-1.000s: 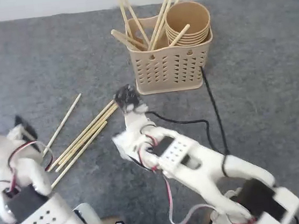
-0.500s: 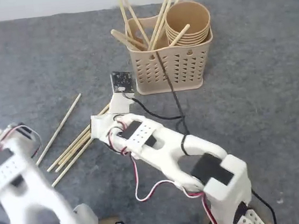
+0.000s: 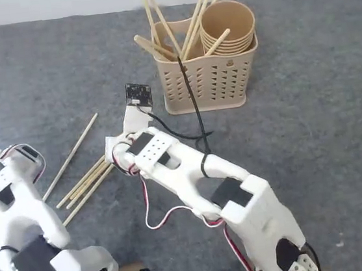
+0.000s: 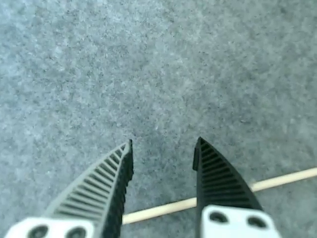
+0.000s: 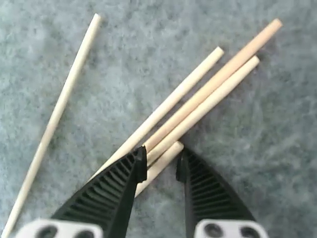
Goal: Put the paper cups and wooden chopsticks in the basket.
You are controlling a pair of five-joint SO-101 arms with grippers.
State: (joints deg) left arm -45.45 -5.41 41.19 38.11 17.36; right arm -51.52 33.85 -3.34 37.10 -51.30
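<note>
Several wooden chopsticks (image 3: 85, 181) lie in a loose bundle on the grey carpet, and one more chopstick (image 3: 72, 154) lies apart to their left. My right gripper (image 5: 161, 151) is down at the bundle (image 5: 198, 99), part closed, with the blunt end of one chopstick (image 5: 168, 153) between its tips. The single chopstick (image 5: 59, 109) lies off to one side. My left gripper (image 4: 163, 144) is open just above the carpet, and a chopstick (image 4: 158, 210) crosses under its fingers. The beige basket (image 3: 207, 80) at the back holds stacked paper cups (image 3: 227, 22) and several chopsticks (image 3: 167, 29).
A black cable (image 3: 194, 108) runs from the right arm (image 3: 172, 169) up past the basket's front. The left arm (image 3: 8, 194) stands at the left edge. Open carpet lies to the right of the basket and across the far left.
The right arm has swung left from in front of the basket to over the chopstick bundle. The left arm has shifted its pose at the left edge.
</note>
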